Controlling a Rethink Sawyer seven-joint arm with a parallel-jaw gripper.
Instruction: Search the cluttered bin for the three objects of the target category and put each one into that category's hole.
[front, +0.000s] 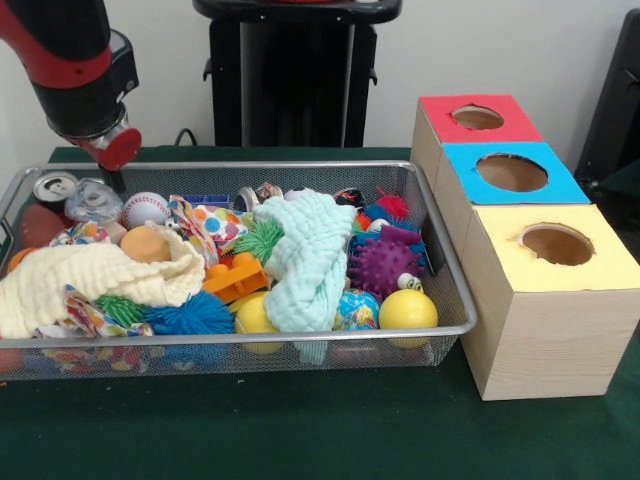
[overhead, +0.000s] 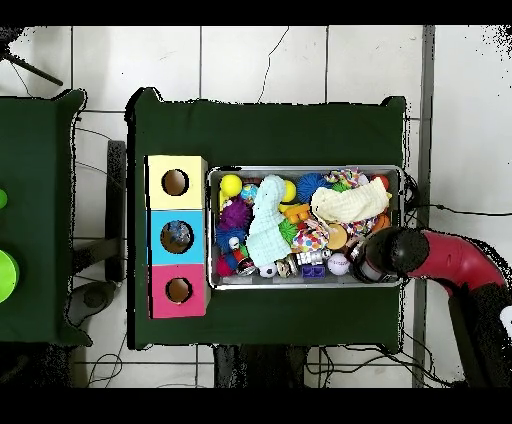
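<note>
The wire mesh bin (front: 250, 166) stands on the green table, full of toys and cloths; it also shows in the overhead view (overhead: 300, 169). One clear wrinkly bottle (front: 93, 200) lies at the bin's far left corner in the front view, beside a silver can (front: 55, 187). My gripper (front: 113, 165) hangs just above and behind that bottle, at the bin's rim. In the overhead view the gripper (overhead: 368, 262) covers the bin's right near corner and hides the bottle. No other clear bottle shows. Something pale shows inside the blue box's hole (overhead: 176, 237).
Three wooden boxes stand beside the bin, with red (front: 478, 118), blue (front: 512, 172) and yellow (front: 556, 245) tops, each with a round hole. In the bin lie a mint cloth (front: 310, 255), a cream cloth (front: 90, 275), a baseball (front: 146, 208), a purple spiky ball (front: 383, 265) and yellow balls (front: 407, 309).
</note>
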